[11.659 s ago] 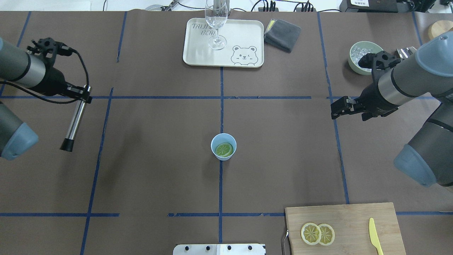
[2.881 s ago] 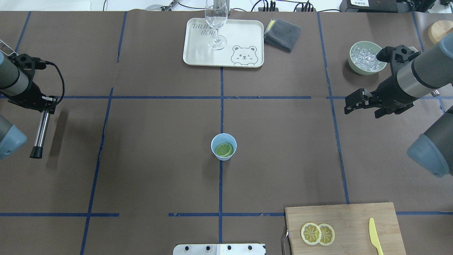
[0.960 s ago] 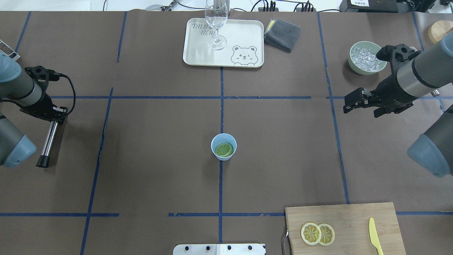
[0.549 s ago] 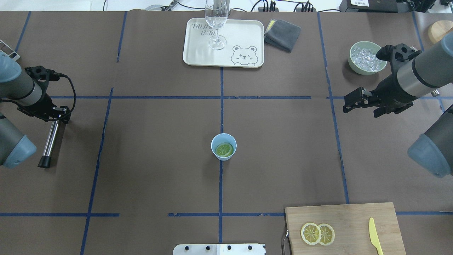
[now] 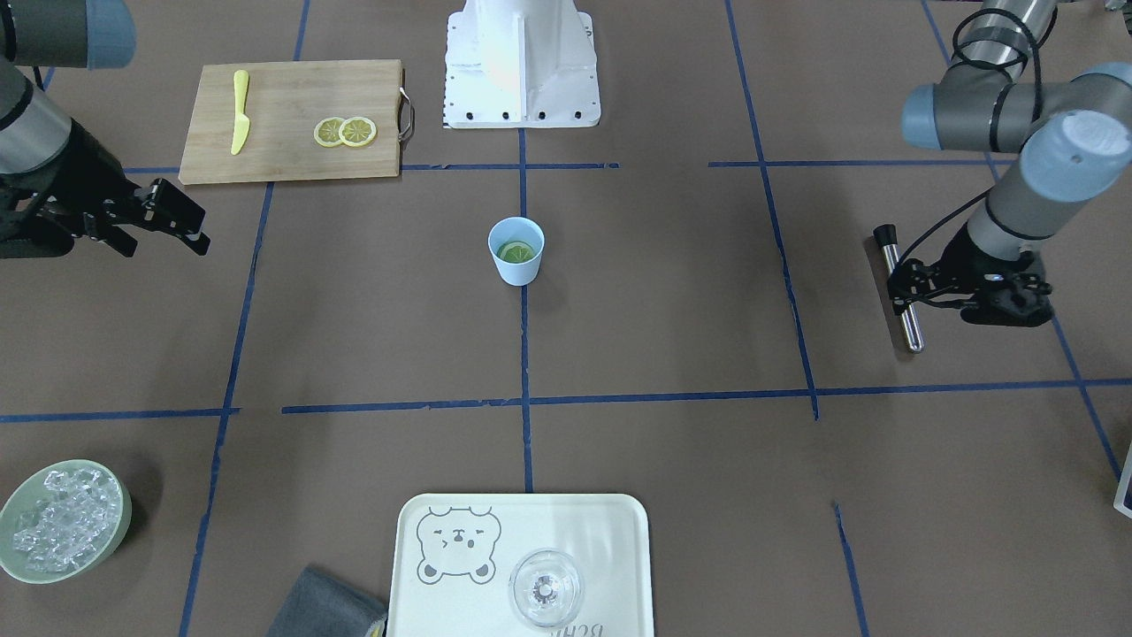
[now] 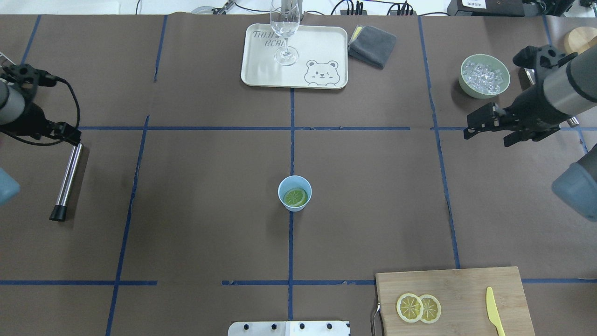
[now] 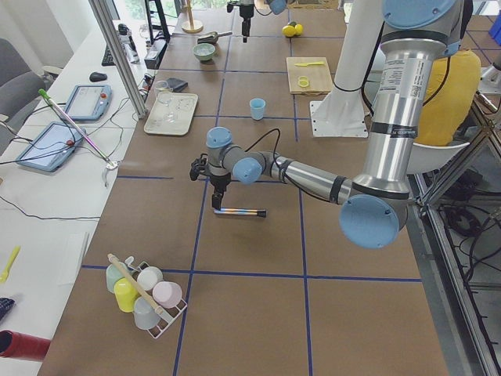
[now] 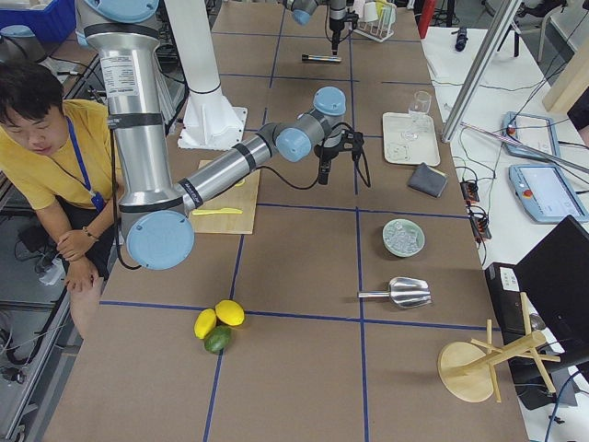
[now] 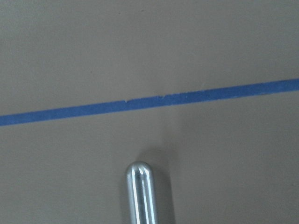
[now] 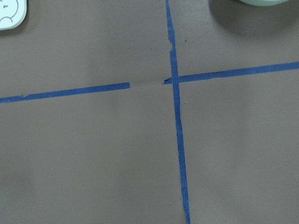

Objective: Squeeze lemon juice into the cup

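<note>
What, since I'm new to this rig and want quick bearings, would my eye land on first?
The light blue cup at the table's centre stands out, with the lemon lying inside it. Next comes the shiny metal rod lying flat by the left gripper, then the wine glass on the bear tray at the far edge.
</note>
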